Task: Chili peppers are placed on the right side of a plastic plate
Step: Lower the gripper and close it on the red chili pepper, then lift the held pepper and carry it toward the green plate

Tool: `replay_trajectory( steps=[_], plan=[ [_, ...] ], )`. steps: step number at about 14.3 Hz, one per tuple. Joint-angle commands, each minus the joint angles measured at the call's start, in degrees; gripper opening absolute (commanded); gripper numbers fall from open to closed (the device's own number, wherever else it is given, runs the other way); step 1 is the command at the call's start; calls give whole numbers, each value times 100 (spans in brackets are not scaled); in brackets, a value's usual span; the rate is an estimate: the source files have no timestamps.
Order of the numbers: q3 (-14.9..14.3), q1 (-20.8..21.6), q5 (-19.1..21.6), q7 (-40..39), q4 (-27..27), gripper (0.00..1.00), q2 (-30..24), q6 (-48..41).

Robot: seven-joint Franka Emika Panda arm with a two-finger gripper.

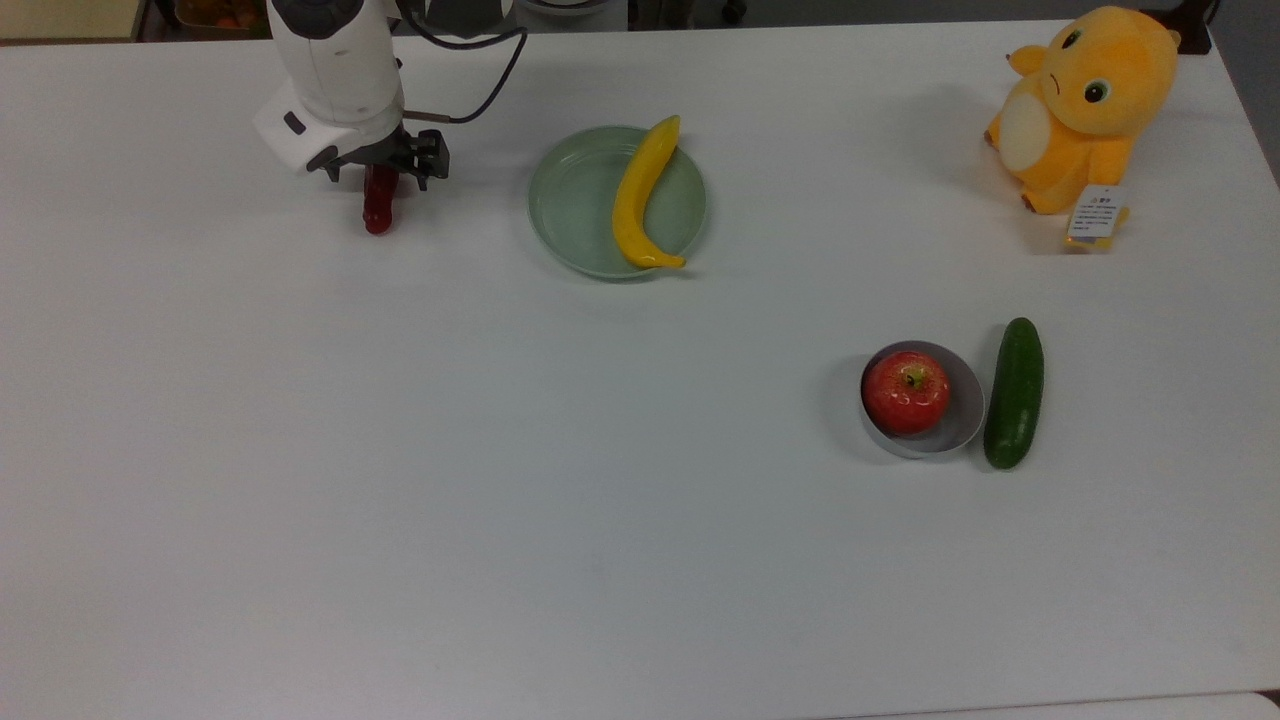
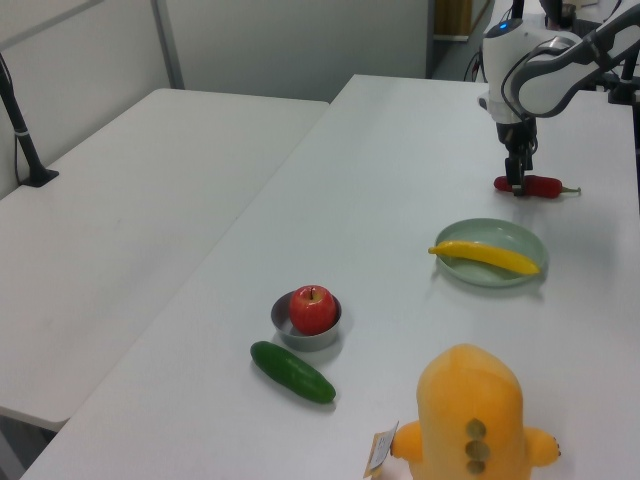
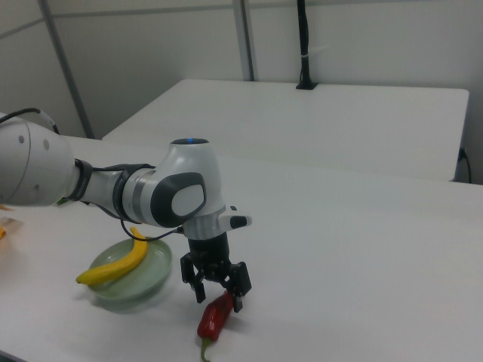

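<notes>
The plate [image 1: 570, 215] serves as the landmark, starting with what lies nearest the top view's lower edge.

Farthest toward that edge, down and to the top view's right of the plate, a cucumber [image 1: 1014, 392] lies on the white worktop [image 1: 500, 480], just beside a small grey bowl [image 1: 960, 415] that holds a red apple [image 1: 905, 392]. In the left view the cucumber [image 2: 292, 372] is the nearer of the pair and the bowl [image 2: 283, 318] with its apple [image 2: 313, 308] sits just behind it, well apart from the plate [image 2: 470, 272].

The plate is pale green and shallow. A banana [image 1: 640, 195] lies across its top view's right half, one tip reaching over the upper rim, the other over the lower rim.

To the top view's left of the plate, near it but apart, the chili [image 1: 378, 205] lies on the worktop. The hand [image 1: 380, 172] is down over the chili's tip half, its fingers [image 1: 432, 165] spread and straddling the pepper. In the right view the hand [image 3: 217, 290] stands with its fingers either side of the chili [image 3: 214, 317], released, not clenched on it; the green stem points toward the right view's lower edge.

Far to the top view's upper right of the plate sits an orange plush toy [image 1: 1085, 105] with a paper tag.
</notes>
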Motion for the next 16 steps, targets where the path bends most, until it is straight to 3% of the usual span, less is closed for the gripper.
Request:
replay_trajectory(
  steps=[1,2,4,10,16],
  plan=[
    [26,51,-196,3,-50,76,6,99],
    [26,51,-249,30,-50,58,15,98],
    [35,51,-267,30,-50,33,68,98],
    [61,138,-276,91,-24,30,86,98],
    [448,183,-223,811,-15,32,103,107]
  ],
)
